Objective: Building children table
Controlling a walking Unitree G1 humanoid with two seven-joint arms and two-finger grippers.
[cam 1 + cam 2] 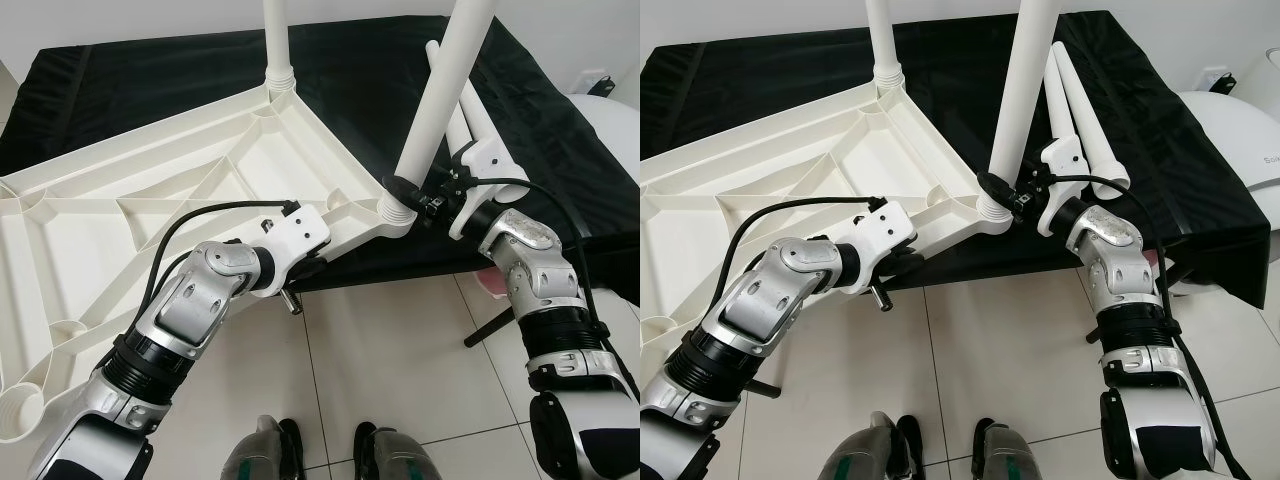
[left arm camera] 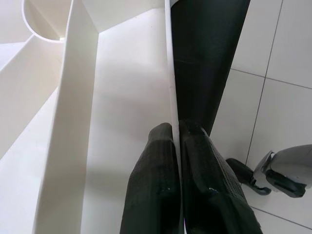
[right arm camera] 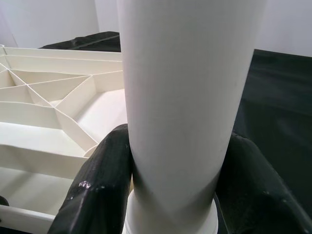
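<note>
White tabletop [image 1: 150, 210] lies upside down, ribbed underside up, partly on a surface under a black cloth [image 1: 150, 85] and hanging out over the tiled floor [image 1: 400, 350] toward the robot.

Left gripper [image 2: 176, 146] pinches the thin near rim of the tabletop, fingers pressed together with the edge between them (wrist view shows it clearly). It looks to be steadying the top.

Right gripper [image 3: 175, 165] is clamped on a white leg [image 1: 440, 90] just above its base, one finger each side. That leg stands in the near right corner socket [image 1: 395, 212], tilted a bit toward the right rather than dead upright. Can't tell if it is fully seated or threaded down.

A second leg [image 1: 277, 35] is already standing in the far corner socket, looks upright. Two more legs [image 1: 1080, 110] lie loose on the cloth, just beyond the right gripper.

Progress, as a judgement: one leg in, a second being fitted, so roughly halfway. Left to do: finish seating the held leg, mount the two loose ones in the remaining corners (an open round socket [image 1: 20, 410] shows at the near left), then flip the table onto its legs.
</note>
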